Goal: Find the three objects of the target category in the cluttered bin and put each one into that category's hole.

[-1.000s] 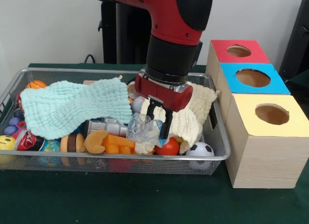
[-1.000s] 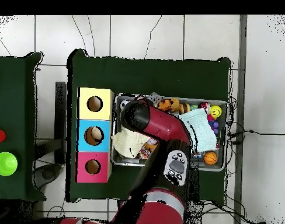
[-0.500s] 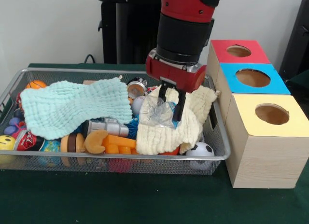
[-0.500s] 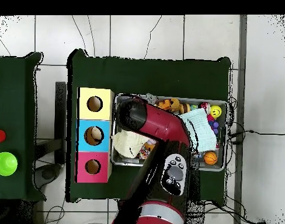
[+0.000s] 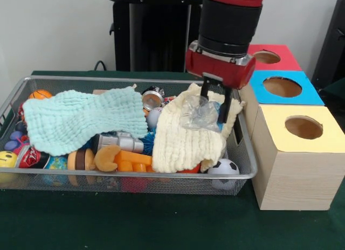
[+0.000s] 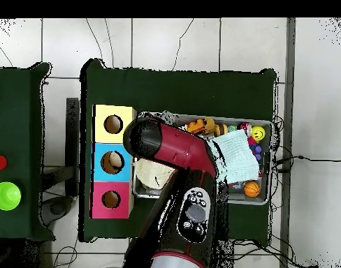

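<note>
At the near rim of the wire bin [image 5: 161, 176], a soccer ball [image 5: 223, 167] is seen at the right corner, beside an orange toy [image 5: 126, 160] and a brown-and-tan ring toy [image 5: 81, 160]; a yellow smiley ball [image 5: 6, 159] lies at the left end. Just behind these, a silver cylindrical object [image 5: 119, 141] is partly covered by a mint-green cloth [image 5: 81, 119], which is draped over the left half of the bin. A cream cloth [image 5: 186, 137] is spread over the right half. Above the cream cloth, a crumpled clear plastic bottle [image 5: 199, 113] is held clear of the clutter, pinched between the black fingers of the gripper [image 5: 215, 110], near the bin's right wall. Further back, a small orange ball [image 5: 40, 94] sits in the far left corner. To the right of the bin, three wooden boxes are ranged in a row from near to far: the yellow-topped box [image 5: 302, 129], the blue-topped box [image 5: 282, 87] and the red-topped box [image 5: 267, 57], each with a round hole in its top.
</note>
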Robot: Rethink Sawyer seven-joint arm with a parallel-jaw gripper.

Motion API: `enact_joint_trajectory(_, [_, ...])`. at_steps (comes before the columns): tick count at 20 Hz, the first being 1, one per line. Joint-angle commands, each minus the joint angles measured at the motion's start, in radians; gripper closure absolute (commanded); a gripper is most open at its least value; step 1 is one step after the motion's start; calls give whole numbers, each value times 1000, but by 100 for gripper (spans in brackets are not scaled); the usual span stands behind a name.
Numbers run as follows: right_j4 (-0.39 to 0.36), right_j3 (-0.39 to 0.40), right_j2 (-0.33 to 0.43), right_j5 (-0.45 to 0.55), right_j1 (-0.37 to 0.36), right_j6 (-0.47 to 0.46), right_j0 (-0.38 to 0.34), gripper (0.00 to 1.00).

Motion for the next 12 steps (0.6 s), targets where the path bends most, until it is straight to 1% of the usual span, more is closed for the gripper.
enact_joint_trajectory(1, [11,70,79,189,-11,179,35,100])
enact_joint_trajectory(7, [44,113,101,154,-29,195,49,100])
enact_joint_trajectory(12, [52,128,83,153,-37,217,86,100])
